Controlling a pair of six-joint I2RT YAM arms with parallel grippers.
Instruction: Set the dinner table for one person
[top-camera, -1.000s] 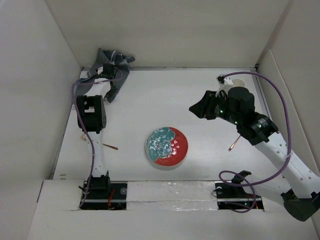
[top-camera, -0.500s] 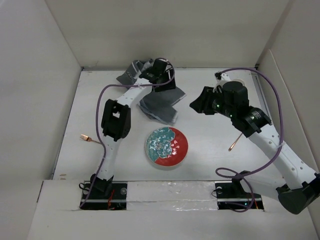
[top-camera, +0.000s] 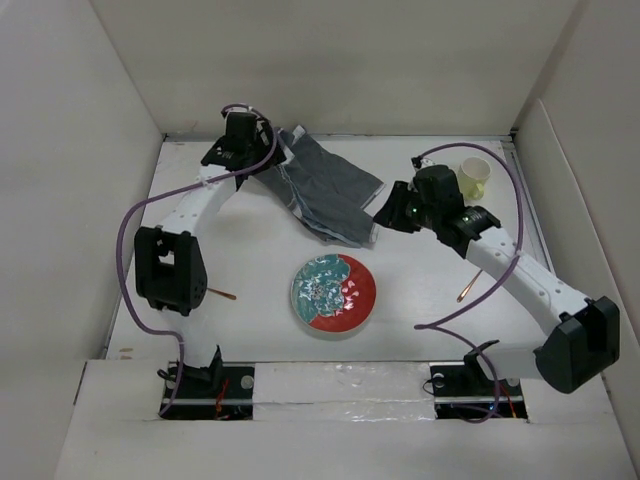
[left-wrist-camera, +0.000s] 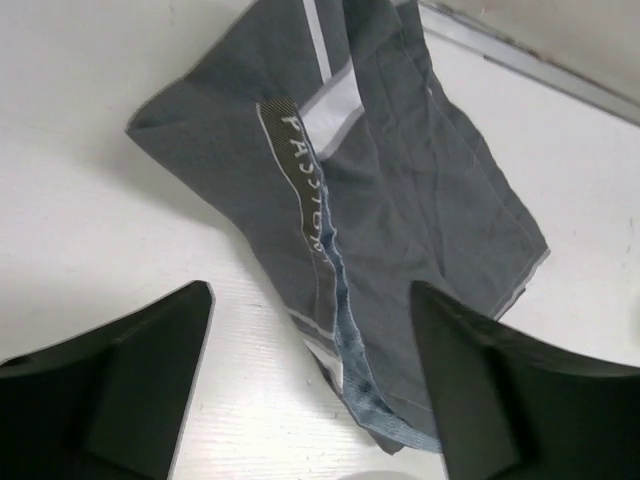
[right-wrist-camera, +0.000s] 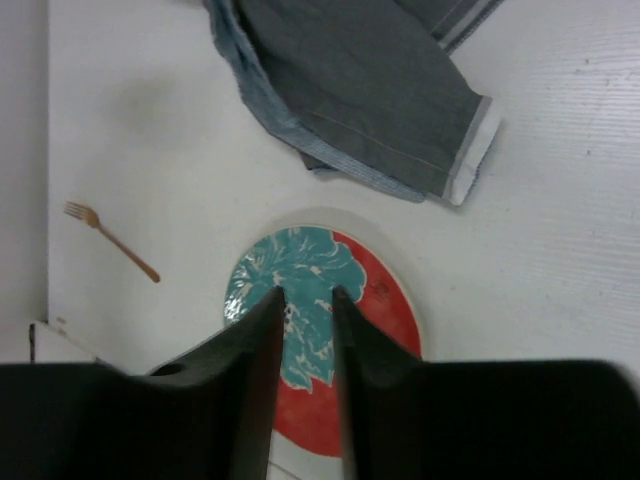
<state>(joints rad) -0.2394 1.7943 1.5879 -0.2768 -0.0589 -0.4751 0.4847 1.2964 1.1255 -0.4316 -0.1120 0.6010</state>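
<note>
The dark grey striped cloth (top-camera: 330, 190) lies loosely folded and rumpled at the back middle of the white dinner table (top-camera: 250, 240). My left gripper (top-camera: 263, 160) hovers at the cloth's left end, open wide. In the left wrist view its fingers (left-wrist-camera: 150, 380) straddle the cloth (left-wrist-camera: 380, 200) without gripping it. My right gripper (top-camera: 382, 214) hangs by the cloth's near right corner. The right wrist view shows that gripper (right-wrist-camera: 305, 293) slightly open and empty above the red and teal plate (right-wrist-camera: 385, 300). The plate (top-camera: 333, 292) sits at the near middle.
A copper fork (top-camera: 222, 294) lies left of the plate, partly behind the left arm, and shows whole in the right wrist view (right-wrist-camera: 110, 240). Another copper utensil (top-camera: 467, 288) lies to the right. A pale cup (top-camera: 474, 177) stands at the back right. White walls enclose the table.
The left gripper dragged the cloth from the back left corner to the back middle, opened and let go, then drew back left. The right gripper moved down and turned, uncovering the cup.
</note>
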